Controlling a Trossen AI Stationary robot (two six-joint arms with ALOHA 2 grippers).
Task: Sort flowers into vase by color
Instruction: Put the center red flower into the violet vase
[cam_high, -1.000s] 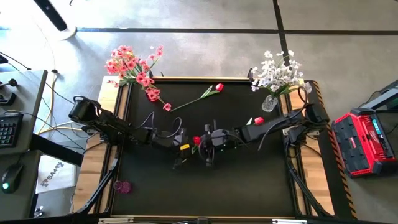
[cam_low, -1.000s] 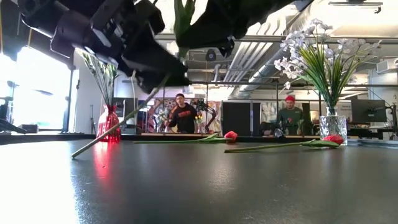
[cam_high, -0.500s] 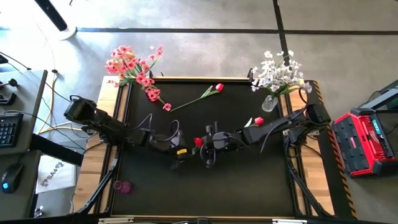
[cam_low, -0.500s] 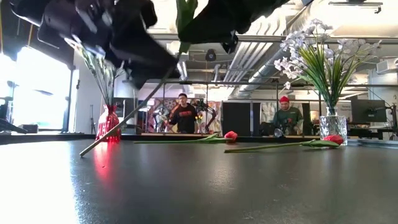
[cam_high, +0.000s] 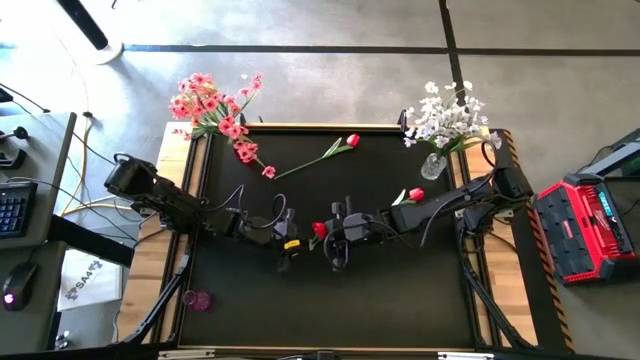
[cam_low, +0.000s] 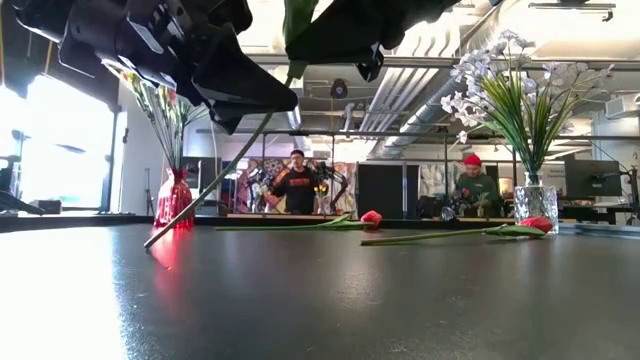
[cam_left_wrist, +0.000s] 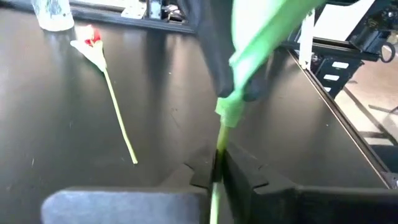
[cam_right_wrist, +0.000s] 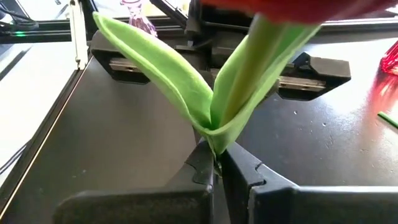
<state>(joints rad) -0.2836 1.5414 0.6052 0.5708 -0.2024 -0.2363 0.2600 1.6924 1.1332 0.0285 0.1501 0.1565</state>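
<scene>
— Red tulip (cam_high: 318, 228) is in both my grippers mid-table: left gripper (cam_left_wrist: 217, 169) and right gripper (cam_right_wrist: 216, 163) each clamped on its stem.

— Progress?

— Pink flowers (cam_high: 212, 110) and white flowers (cam_high: 445, 120) are vased; two red tulips (cam_high: 351, 141) lie loose.

Matte black worktop (cam_high: 330, 300) with pale wood edging. Pink blossoms (cam_high: 212, 110) over its far left corner, green stems going into a red vase (cam_low: 173, 200). White blossoms (cam_high: 445, 117) over the far right corner, in a clear glass vase (cam_high: 434, 165). Two red tulips with light green stems lying on the black: one (cam_high: 340, 150) near the pink bunch, another (cam_high: 413, 195) just beside the clear vase. Third red tulip (cam_high: 317, 228) mid-worktop, bright green stem and leaves, between dark pincers. Tiny pink vase (cam_high: 196, 299) near the left front edge.
</scene>
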